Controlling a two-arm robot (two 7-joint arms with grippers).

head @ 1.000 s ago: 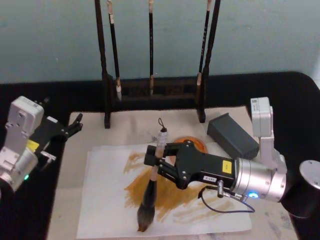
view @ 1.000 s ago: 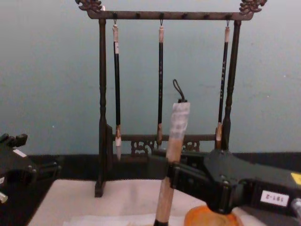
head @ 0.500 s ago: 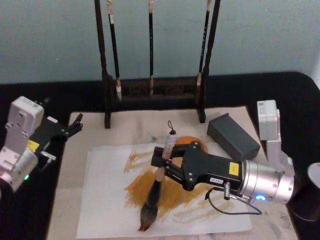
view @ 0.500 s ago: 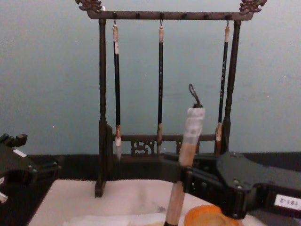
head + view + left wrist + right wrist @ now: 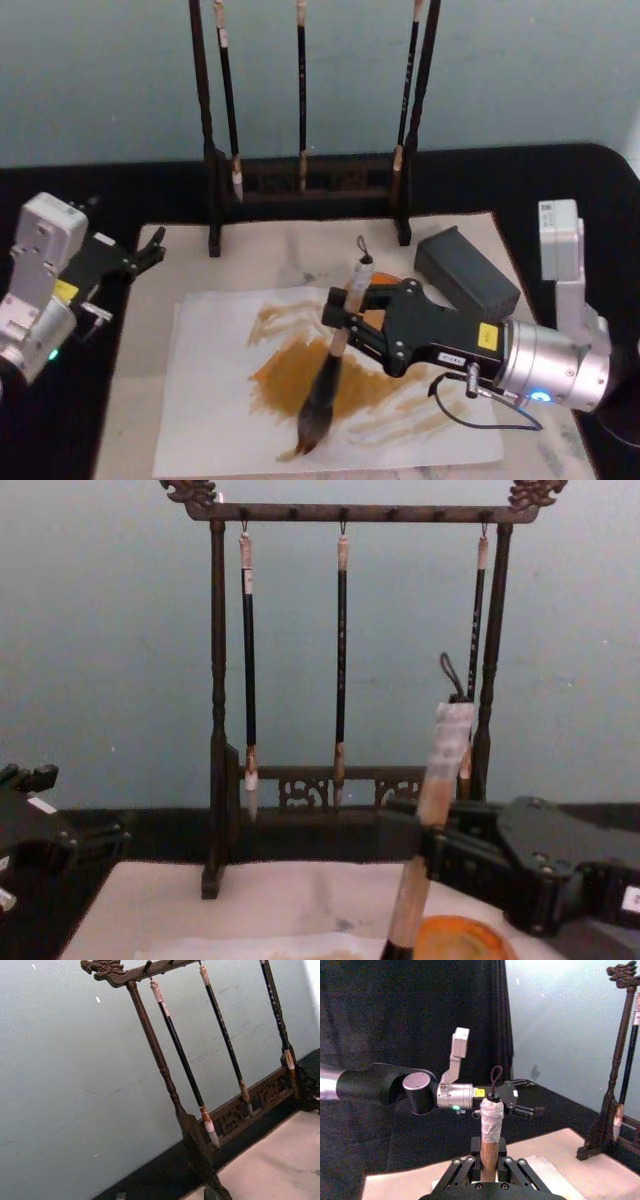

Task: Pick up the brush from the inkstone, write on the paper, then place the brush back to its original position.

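Brush [image 5: 327, 378] handle sits gripped by fingers [image 5: 328, 320] of right gripper [image 5: 344, 316] (tuft touching paper [image 5: 210, 400])

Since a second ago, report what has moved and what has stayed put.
The right end effector, clamped on the brush, swept toward the robot's right, dragging its tip across the paper. The left end effector and the paper stayed put.

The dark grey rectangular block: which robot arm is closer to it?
The right. The right gripper, shut on the large bamboo-handled brush, lies close beside the dark grey rectangular block, on the robot's side; the left gripper hangs at the far left edge of the cream mat.
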